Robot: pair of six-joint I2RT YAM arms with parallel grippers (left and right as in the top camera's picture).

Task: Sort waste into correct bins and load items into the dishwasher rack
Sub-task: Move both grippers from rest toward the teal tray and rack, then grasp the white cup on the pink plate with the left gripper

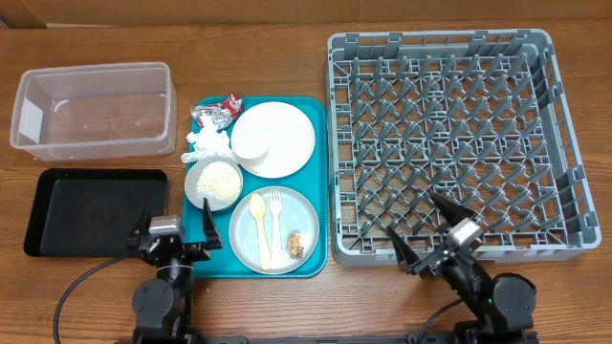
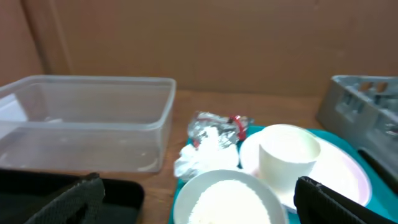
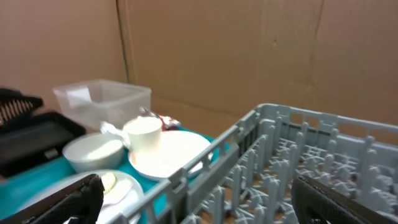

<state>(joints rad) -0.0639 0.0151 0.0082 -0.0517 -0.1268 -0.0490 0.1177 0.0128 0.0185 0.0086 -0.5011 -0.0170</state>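
Overhead, the teal serving tray point(image 1: 311, 182) sits mid-counter point(image 1: 316, 306) and carries most of the task's things. At its far left corner lies the crumpled foil wrapper point(image 1: 216, 113), with the napkin point(image 1: 207, 143) just nearer, on the tray's left edge. The pink plate point(image 1: 287, 134) fills the tray's far right part, with the cup point(image 1: 251, 145) on the plate's left side. The bowl point(image 1: 194, 182) of rice point(image 1: 218, 182) is at the tray's left middle. The greyish-white plate point(image 1: 301, 215) takes the near right part and holds the yellow spoon point(image 1: 258, 225), fork point(image 1: 275, 222) and brown scrap point(image 1: 296, 245).

Left of the teal tray are the clear tub point(image 1: 96, 67), farther back, and the black tray point(image 1: 86, 215), nearer. The dishwasher rack point(image 1: 440, 40) stands just beside the tray's right edge.

Only the overhead view shows the scrap. The left wrist view misses that near plate but shows the cup standing upright, with wrapper and napkin behind the bowl. The right wrist view has the rack's wall close up and catches the spoon's rounded end and part of the fork.

The left pincer point(image 1: 177, 227) hovers at the teal tray's near left corner with its fingers spread apart. The right pincer point(image 1: 421, 229) is right of the tray, over the rack's near rim, fingers likewise apart.
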